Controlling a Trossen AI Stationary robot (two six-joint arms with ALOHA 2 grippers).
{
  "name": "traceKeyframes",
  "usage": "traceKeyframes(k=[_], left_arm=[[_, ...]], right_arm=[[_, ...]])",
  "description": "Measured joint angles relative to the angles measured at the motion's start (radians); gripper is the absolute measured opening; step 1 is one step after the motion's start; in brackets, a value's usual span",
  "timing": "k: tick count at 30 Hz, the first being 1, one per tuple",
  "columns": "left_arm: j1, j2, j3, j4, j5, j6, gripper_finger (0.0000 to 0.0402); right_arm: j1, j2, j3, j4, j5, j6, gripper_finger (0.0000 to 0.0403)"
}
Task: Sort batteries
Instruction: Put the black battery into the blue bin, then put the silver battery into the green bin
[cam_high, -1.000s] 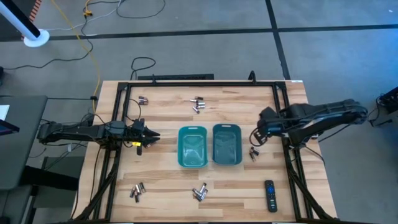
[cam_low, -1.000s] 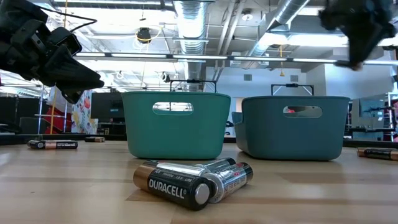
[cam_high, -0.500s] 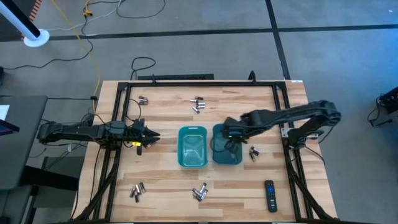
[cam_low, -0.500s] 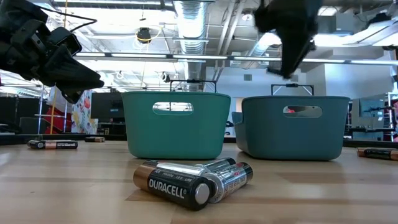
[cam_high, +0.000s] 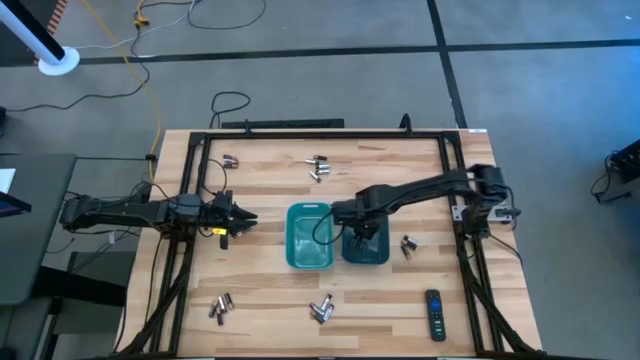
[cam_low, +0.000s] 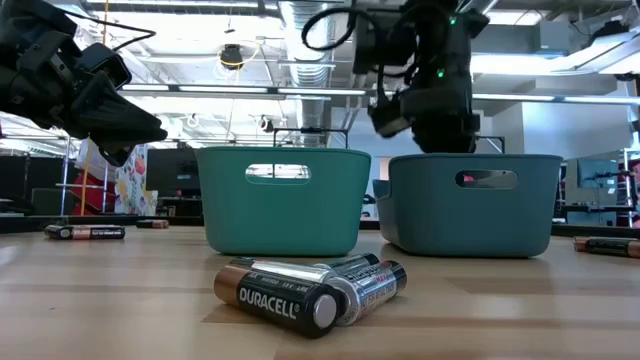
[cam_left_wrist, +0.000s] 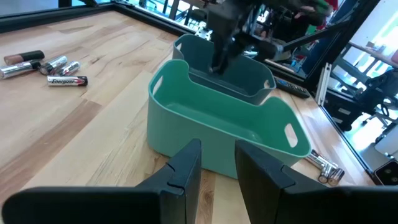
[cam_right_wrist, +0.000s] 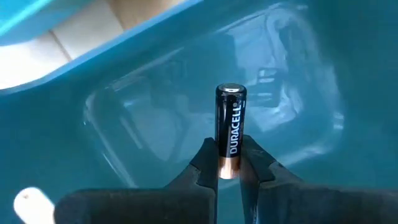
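The right gripper (cam_right_wrist: 229, 167) hangs over the darker teal plastic bin (cam_high: 366, 246), its fingers closed on the copper end of a black cylindrical Duracell battery (cam_right_wrist: 230, 129) held upright above the bin's bare floor. In the wrist view that floor looks empty, so this seems to be the first cell headed there, and it is not yet released. The lighter teal plastic bin (cam_high: 309, 238), just left of the darker one, also shows nothing inside from above or from the left wrist view.

The left gripper (cam_high: 240, 221) waits above the pale wooden surface (cam_high: 260, 190), well apart from the lighter bin, its fingers slightly parted and holding nothing.

Most of the sorting appears still to do. Loose batteries lie in small clusters: a cluster at the far left (cam_high: 230, 160), one at the far middle (cam_high: 318, 168), a pair just beside the darker bin (cam_high: 407, 245), a group at the near left (cam_high: 220, 306) and a pile at the near middle (cam_high: 322, 310). A black rectangular remote control (cam_high: 434, 314) lies near the front right corner, apart from the cells.
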Motion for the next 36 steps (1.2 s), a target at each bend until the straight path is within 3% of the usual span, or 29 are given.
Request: traceKeyframes(k=[18,36], left_arm=[[0.0,0.0,0.0,0.0,0.0,0.0,0.0094],[0.0,0.0,0.0,0.0,0.0,0.0,0.0094]], right_arm=[[0.015,0.025,0.0,0.017,-0.005,-0.026,0.0064],[0.015,0.018,-0.001,-0.004,-0.004,0.018,0.0133]])
